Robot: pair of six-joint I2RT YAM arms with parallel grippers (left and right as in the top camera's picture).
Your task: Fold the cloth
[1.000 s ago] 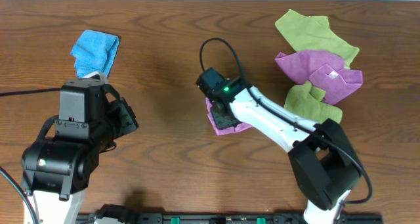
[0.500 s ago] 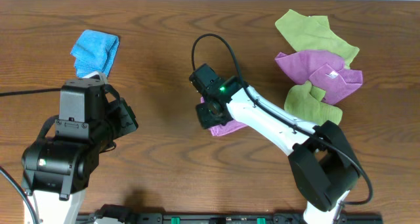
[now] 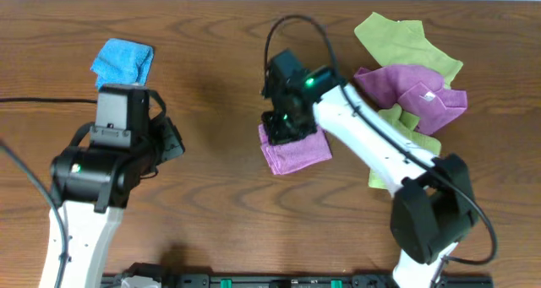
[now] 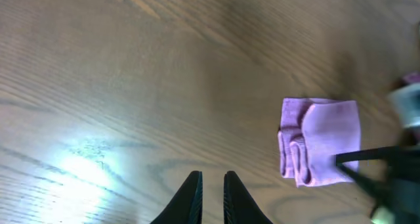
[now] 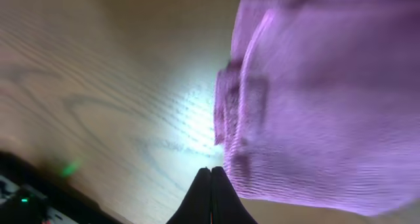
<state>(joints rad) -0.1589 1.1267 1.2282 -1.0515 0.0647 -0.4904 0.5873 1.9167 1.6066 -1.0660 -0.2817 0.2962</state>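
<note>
1 purple cloth (image 3: pixel 296 151), edges stacked; table (image 3: pixel 211 182) stretches to left gripper (image 4: pixel 211 179).

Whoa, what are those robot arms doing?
They are folding cloths. The right gripper is shut and hovers at the edge of a purple cloth, which lies folded in a small square in the middle of the table. The left gripper hangs off to the side, holding nothing. A blue cloth and a pile of green and purple cloths lie farther back.

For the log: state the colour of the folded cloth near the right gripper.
Purple folded cloth, clearest in left wrist view.
</note>
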